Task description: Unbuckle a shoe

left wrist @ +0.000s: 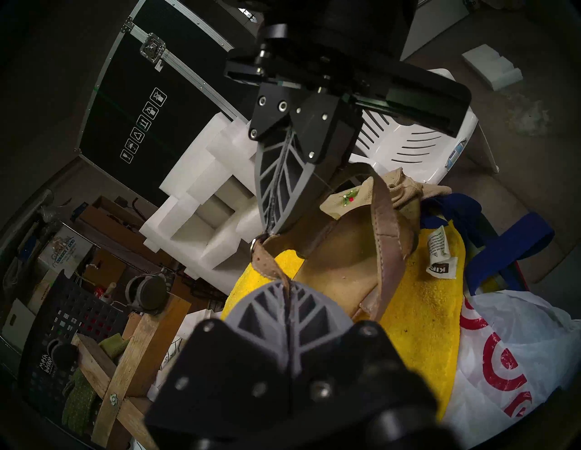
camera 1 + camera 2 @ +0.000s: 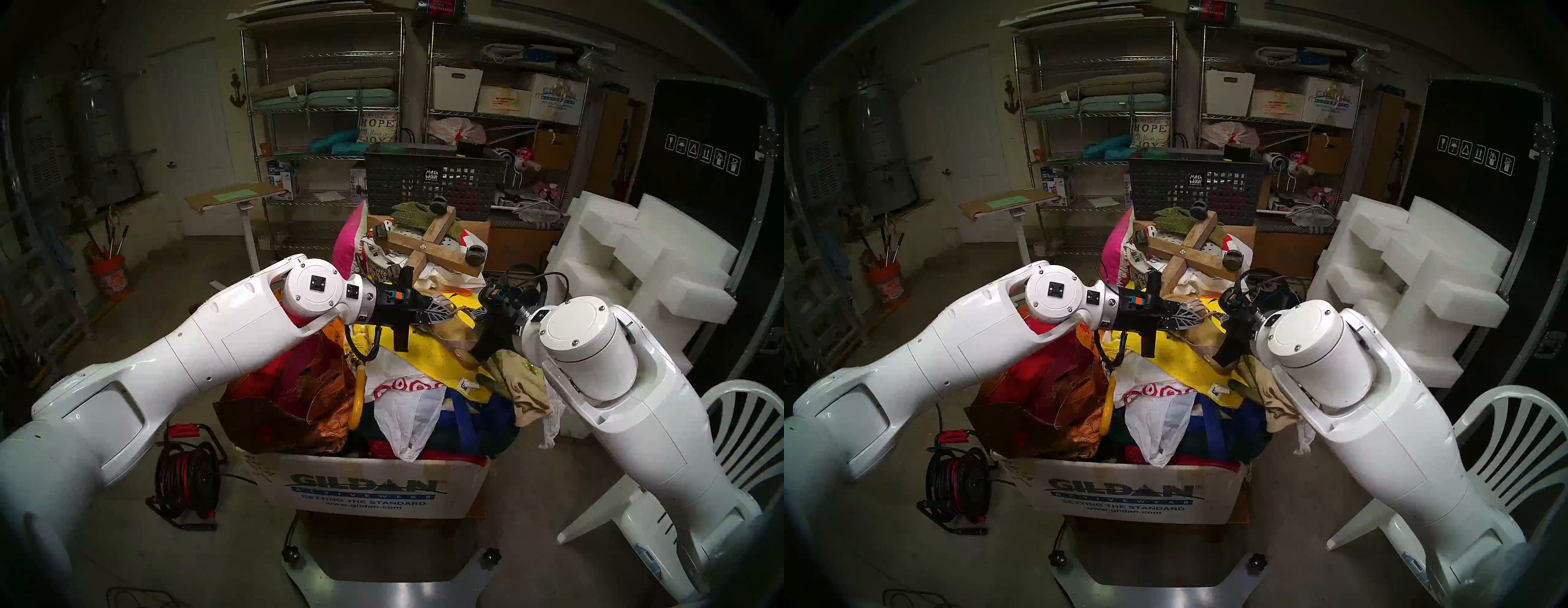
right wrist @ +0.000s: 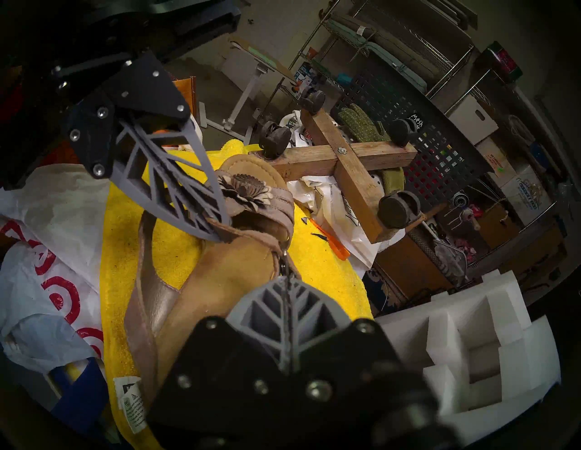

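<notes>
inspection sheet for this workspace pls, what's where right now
surface: yellow towel on top of a heaped cardboard box
job's things: tan sandal lies on the towel, flower over the toe; buckle on the thin strap
clutter: plastic bag, wooden caster cross, orange tool
grippers: left pincer shut on the strap; right pincer shut at the buckle end
cables: red cord reel on the floor
surroundings: wire shelves, foam blocks, white chair

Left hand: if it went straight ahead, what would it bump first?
Probably the right hand, which pinches the same sandal strap just ahead of the left hand, past the buckle; depth is hard to judge.
</notes>
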Tool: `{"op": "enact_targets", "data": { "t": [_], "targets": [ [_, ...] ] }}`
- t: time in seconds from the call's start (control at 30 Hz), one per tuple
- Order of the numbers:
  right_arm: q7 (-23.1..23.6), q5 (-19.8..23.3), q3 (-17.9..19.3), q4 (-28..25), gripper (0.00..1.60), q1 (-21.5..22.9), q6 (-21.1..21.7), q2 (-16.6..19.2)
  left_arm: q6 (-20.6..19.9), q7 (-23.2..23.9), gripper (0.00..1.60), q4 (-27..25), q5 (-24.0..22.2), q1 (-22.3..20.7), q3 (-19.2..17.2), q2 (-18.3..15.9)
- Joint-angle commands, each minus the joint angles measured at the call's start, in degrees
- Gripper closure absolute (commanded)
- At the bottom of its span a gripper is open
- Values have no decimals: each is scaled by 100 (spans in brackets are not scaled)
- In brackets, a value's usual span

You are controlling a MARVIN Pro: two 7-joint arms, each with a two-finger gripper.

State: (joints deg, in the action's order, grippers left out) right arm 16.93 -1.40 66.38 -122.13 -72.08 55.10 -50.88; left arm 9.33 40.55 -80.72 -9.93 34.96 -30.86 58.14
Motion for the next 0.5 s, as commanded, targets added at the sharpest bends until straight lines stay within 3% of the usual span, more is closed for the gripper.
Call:
{"op": "enact_targets", "data": {
  "t": [0.0, 0.47],
  "targets": [
    [47, 1, -4, -89, 160, 173, -66, -37, 20, 17, 160, 11, -24, -135, -51, 127],
    [94, -137, -23, 6, 160, 244, -28, -161, -3, 90, 160, -43, -20, -146, -11, 103]
  ]
}}
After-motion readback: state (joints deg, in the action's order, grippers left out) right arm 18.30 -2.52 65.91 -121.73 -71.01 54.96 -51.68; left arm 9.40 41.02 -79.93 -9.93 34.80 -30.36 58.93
